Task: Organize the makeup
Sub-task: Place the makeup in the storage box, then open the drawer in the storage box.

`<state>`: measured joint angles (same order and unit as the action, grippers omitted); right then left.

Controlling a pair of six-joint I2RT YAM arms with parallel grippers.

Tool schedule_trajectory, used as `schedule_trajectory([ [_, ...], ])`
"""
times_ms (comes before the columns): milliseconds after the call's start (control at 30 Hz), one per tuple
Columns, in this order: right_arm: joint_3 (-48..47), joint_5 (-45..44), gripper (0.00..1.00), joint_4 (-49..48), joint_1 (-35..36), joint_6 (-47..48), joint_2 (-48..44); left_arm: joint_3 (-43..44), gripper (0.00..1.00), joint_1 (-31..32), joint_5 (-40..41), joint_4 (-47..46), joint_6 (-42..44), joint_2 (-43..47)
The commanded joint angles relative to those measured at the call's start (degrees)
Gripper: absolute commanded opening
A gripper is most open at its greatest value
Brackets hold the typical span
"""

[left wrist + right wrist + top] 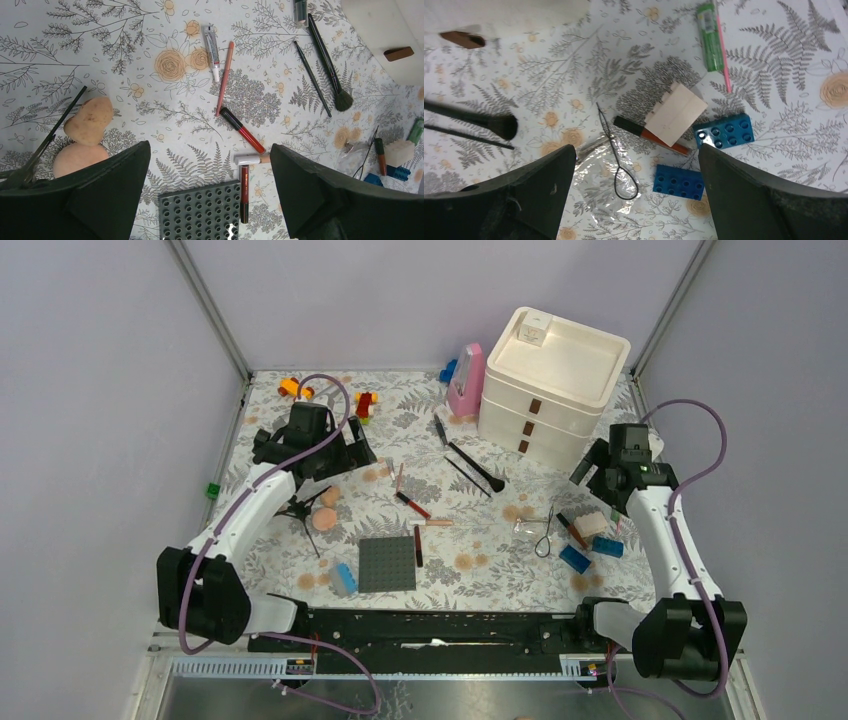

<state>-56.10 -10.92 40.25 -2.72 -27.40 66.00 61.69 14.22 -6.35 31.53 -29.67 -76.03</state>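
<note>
Makeup lies scattered on the floral cloth. Two black brushes (475,468) lie near the centre, with a red lip stick (411,504), a pale pink stick (435,523) and a red-and-black stick (418,545) below them. Two peach puffs (327,508) lie at the left. My left gripper (335,455) hangs open and empty above them; its view shows the puffs (90,120), the red stick (242,131) and a small tube (212,46). My right gripper (592,475) is open and empty above the beige sponge block (675,118), which lies on a red-and-black stick (636,129).
A white drawer unit (553,380) stands at the back right beside a pink case (466,380). A grey studded plate (387,564), blue bricks (575,558), a black tripod (300,510), a clear wrapper with a black loop (619,150) and a green tube (709,35) lie around.
</note>
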Motion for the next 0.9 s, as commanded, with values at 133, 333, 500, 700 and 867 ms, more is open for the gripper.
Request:
schedule_trajectory([
  [133,2.25,-3.81,1.00,1.53,0.08,-7.05,2.88,1.73,0.99,-0.16,2.46,1.45,0.97,2.86],
  [333,3.87,-0.96,0.99,-0.41,0.08,-0.31,3.09,0.42,0.99,-0.16,0.85,0.67,0.71,3.15],
  [500,8.51,9.96,1.00,-5.26,0.08,4.10,1.08,-0.58,0.99,-0.24,-2.21,-0.30,1.43,2.65],
  [700,7.95,10.24,0.99,-5.65,0.08,3.76,3.76,-1.74,0.99,-3.06,-6.22,-2.16,1.37,3.39],
  [867,10.09,13.23,0.98,-13.57,0.08,0.29,-3.21,-2.51,0.99,-3.23,-8.31,-3.09,1.84,3.42],
])
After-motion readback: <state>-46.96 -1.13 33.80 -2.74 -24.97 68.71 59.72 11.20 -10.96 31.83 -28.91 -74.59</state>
